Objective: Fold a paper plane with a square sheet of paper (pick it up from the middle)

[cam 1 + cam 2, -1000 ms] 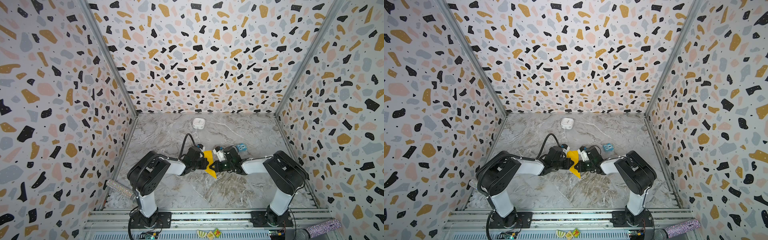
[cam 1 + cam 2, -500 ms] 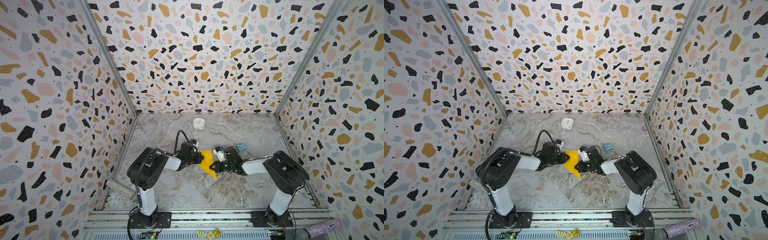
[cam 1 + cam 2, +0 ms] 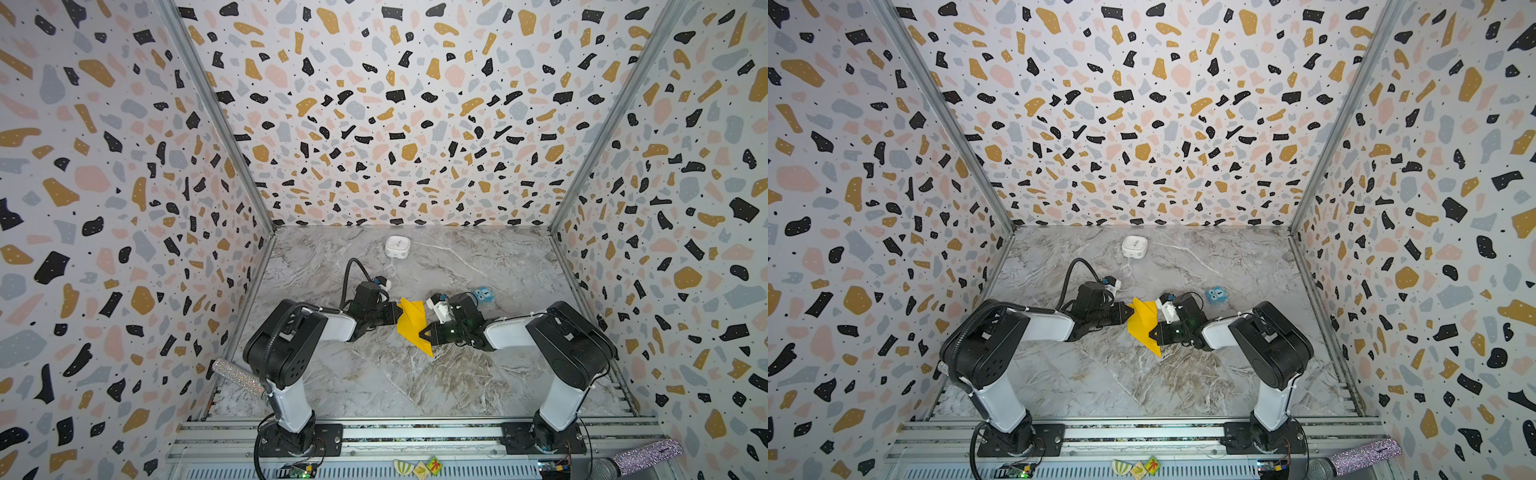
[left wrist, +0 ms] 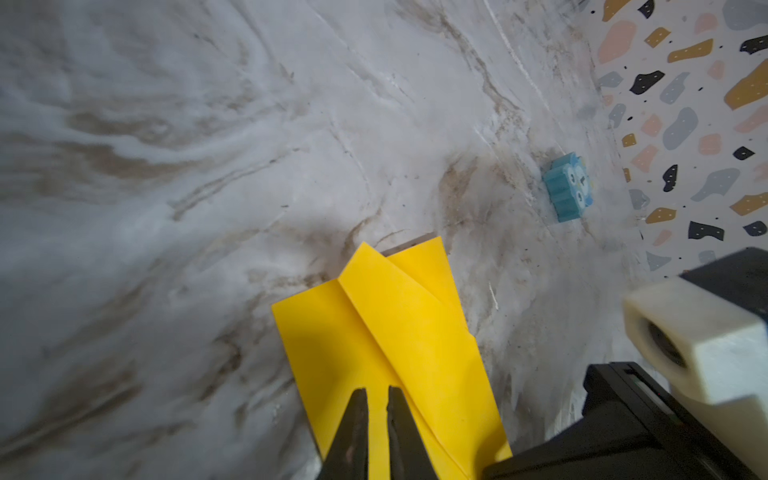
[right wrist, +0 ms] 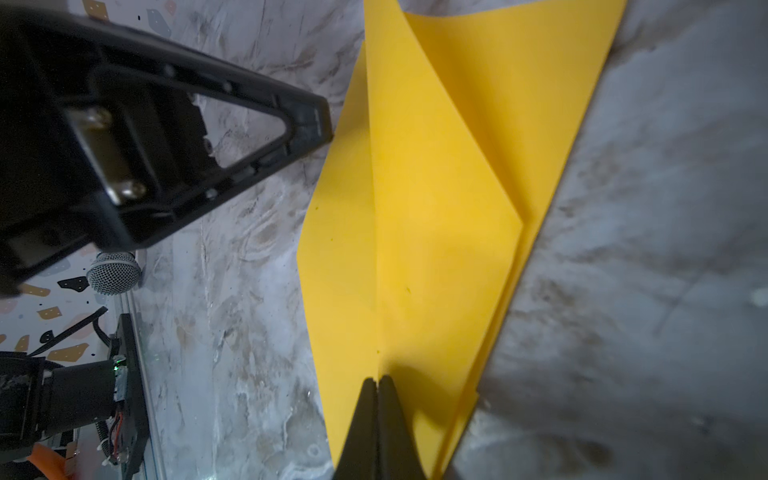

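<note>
The yellow-orange paper (image 3: 411, 328) (image 3: 1142, 328) lies on the marble floor, folded into a narrow pointed paper plane shape with its tip toward the front. Creases and a raised flap show in the wrist views (image 4: 395, 332) (image 5: 436, 208). My left gripper (image 3: 400, 316) (image 3: 1133, 312) (image 4: 377, 392) sits low at the paper's left edge, its jaws a narrow gap apart over the sheet. My right gripper (image 3: 420, 333) (image 3: 1150, 333) (image 5: 377, 380) is shut, tips resting on the centre crease from the right side. Nothing shows between its fingers.
A white rounded box (image 3: 397, 247) stands near the back wall. A small blue cube with eyes (image 3: 483, 294) (image 4: 567, 187) sits just behind the right wrist. Patterned walls close in three sides. Glittery microphones lie at the front left (image 3: 239, 376) and front right (image 3: 640, 455).
My left gripper has drawn back to the left, off the middle of the paper to its edge, and its jaws have parted slightly. The right gripper has stayed on the paper.
</note>
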Available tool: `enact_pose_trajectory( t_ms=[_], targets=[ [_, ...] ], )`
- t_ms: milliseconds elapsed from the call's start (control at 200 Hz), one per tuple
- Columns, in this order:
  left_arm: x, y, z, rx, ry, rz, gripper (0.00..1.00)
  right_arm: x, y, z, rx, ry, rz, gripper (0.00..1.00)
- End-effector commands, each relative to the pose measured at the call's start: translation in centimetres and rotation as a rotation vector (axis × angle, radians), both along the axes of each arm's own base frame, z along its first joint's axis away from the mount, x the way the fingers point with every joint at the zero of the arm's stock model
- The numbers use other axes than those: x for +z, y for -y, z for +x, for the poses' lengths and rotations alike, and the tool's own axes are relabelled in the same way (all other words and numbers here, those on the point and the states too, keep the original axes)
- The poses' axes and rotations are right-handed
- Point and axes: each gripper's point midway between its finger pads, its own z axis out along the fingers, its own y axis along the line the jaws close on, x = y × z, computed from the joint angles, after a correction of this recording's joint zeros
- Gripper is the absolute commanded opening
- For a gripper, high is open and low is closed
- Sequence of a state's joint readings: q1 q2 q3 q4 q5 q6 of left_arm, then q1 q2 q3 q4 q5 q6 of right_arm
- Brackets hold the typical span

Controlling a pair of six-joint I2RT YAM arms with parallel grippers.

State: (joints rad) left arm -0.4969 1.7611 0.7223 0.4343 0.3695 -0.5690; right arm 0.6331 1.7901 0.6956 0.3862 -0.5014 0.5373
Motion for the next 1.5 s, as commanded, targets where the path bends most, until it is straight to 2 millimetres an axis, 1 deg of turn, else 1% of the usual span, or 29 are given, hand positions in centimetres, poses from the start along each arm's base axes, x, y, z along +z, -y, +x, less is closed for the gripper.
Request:
enact_pose_trajectory(
  t_ms=[0, 100, 290, 426, 516, 556, 621, 766, 851, 971, 1191, 1262, 1347, 1492],
  targets=[
    [1.0, 1.7, -1.0, -0.051, 0.028, -0.041, 0.13, -7.7, 6.4, -5.6, -0.052, -0.264, -0.298, 0.0],
    [0.0, 2.5, -1.6, -0.077, 0.005, -0.033, 0.13, -7.7, 6.3, -5.5, -0.051, -0.264, -0.295, 0.0],
    [-1.3, 3.4, -1.6, -0.108, -0.028, -0.025, 0.12, -7.7, 6.3, -5.6, -0.049, -0.265, -0.294, 0.0],
    [-2.3, 2.6, -0.9, -0.074, -0.041, 0.022, 0.12, -7.8, 6.4, -5.6, -0.048, -0.266, -0.297, 0.0],
    [-2.5, 1.9, -0.4, -0.044, -0.05, 0.023, 0.12, -7.8, 6.4, -5.7, -0.049, -0.268, -0.298, 0.0],
    [-2.2, 1.7, -0.2, -0.036, -0.046, 0.012, 0.12, -7.8, 6.4, -5.7, -0.048, -0.267, -0.298, 0.0],
    [-1.3, 1.8, -0.1, -0.043, -0.028, -0.013, 0.12, -7.9, 6.5, -5.8, -0.047, -0.268, -0.299, 0.0],
    [2.0, 3.0, -0.6, -0.096, 0.043, -0.096, 0.12, -7.9, 6.5, -5.8, -0.048, -0.269, -0.298, 0.0],
    [2.6, 3.6, -1.1, -0.114, 0.055, -0.107, 0.12, -7.9, 6.4, -5.8, -0.048, -0.27, -0.297, 0.0],
    [1.6, 4.2, -1.3, -0.113, 0.035, -0.085, 0.12, -8.0, 6.5, -5.8, -0.048, -0.271, -0.297, 0.0],
    [-0.9, 4.0, -0.9, -0.083, -0.016, -0.039, 0.12, -8.0, 6.5, -5.9, -0.047, -0.27, -0.298, 0.0],
    [-1.5, 3.6, -0.6, -0.066, -0.023, -0.014, 0.12, -8.0, 6.5, -5.8, -0.048, -0.269, -0.299, 0.0],
    [-2.3, 2.7, 0.0, -0.027, -0.036, 0.015, 0.12, -8.0, 6.5, -5.9, -0.047, -0.271, -0.299, 0.0],
    [-3.0, 1.2, 1.1, 0.034, -0.053, 0.012, 0.12, -8.0, 6.5, -5.9, -0.046, -0.271, -0.3, 0.0]
  ],
)
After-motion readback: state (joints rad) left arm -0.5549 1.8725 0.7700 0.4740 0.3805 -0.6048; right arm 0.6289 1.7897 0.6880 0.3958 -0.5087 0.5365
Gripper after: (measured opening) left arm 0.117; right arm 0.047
